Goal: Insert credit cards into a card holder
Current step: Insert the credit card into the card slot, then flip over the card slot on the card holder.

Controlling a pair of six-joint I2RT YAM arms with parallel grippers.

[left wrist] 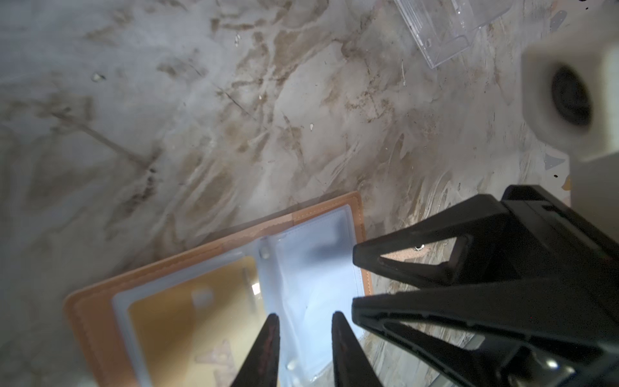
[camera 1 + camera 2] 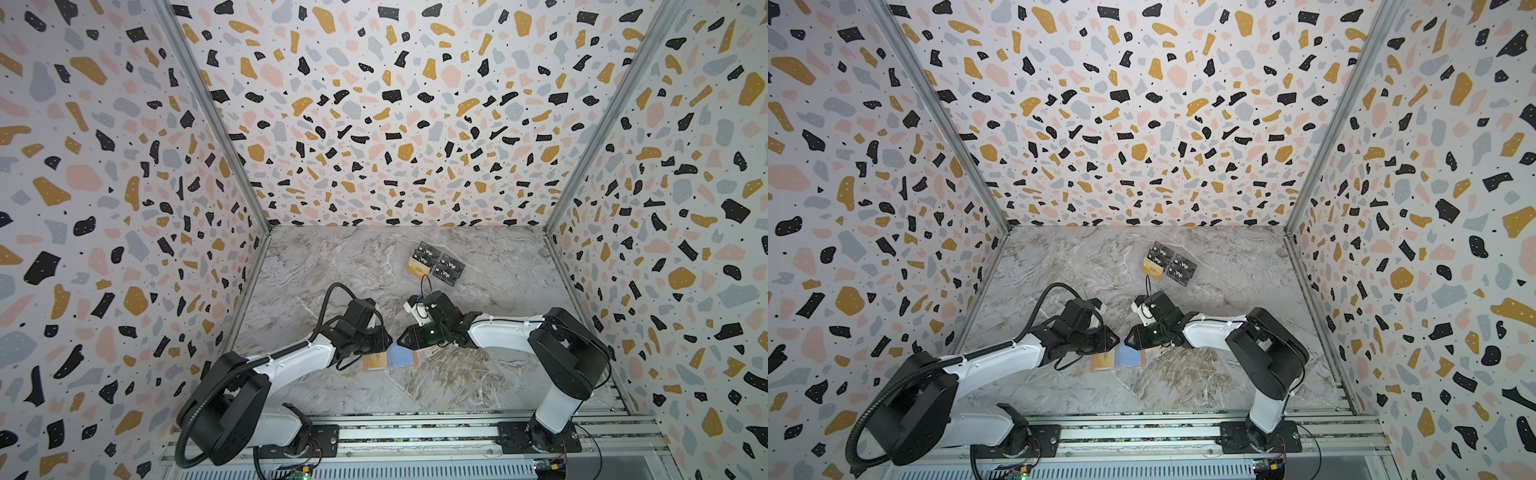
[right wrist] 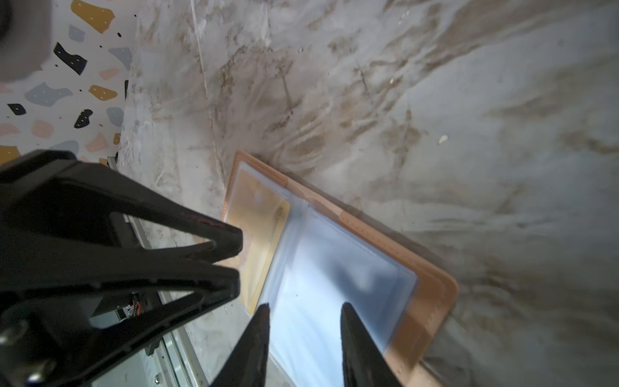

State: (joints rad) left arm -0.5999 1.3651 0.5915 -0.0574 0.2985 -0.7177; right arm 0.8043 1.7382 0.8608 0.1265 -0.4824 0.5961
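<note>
Beyond card holder edges, marble (open).

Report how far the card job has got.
Done: a gold card sits inside the open holder. In hand: nothing; the left gripper and right gripper hover over the holder, fingers apart and empty. Left: a second gold card waits at the back beside the black Vip cards, and the holder's blue sleeve looks empty.
</note>
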